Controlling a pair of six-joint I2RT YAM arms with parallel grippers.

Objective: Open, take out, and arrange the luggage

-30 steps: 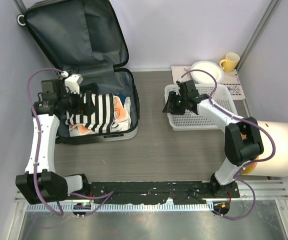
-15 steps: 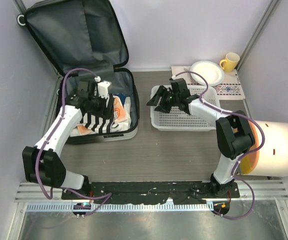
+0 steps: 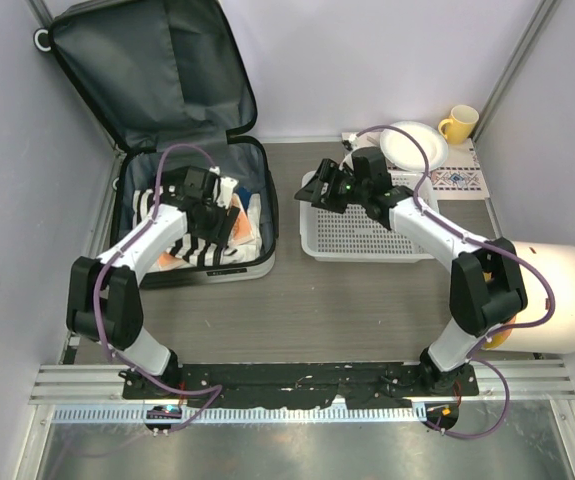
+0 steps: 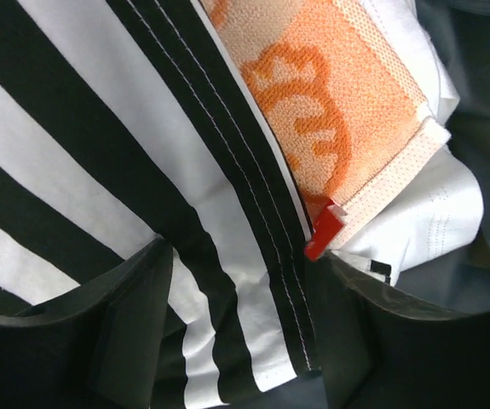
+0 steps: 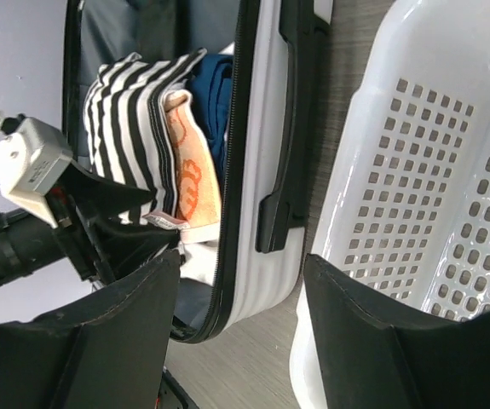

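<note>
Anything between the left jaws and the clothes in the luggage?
Nothing visible. The luggage lid is open, and the left jaws stand open directly over the striped shirt, with the orange towel lying beside it.

The white slatted plastic basket (image 3: 367, 235) has been shifted towards the grey-lined hard-shell suitcase (image 3: 147, 70), and the left gripper (image 3: 217, 222) moved onto black-and-white striped cloth (image 3: 195, 250).
</note>
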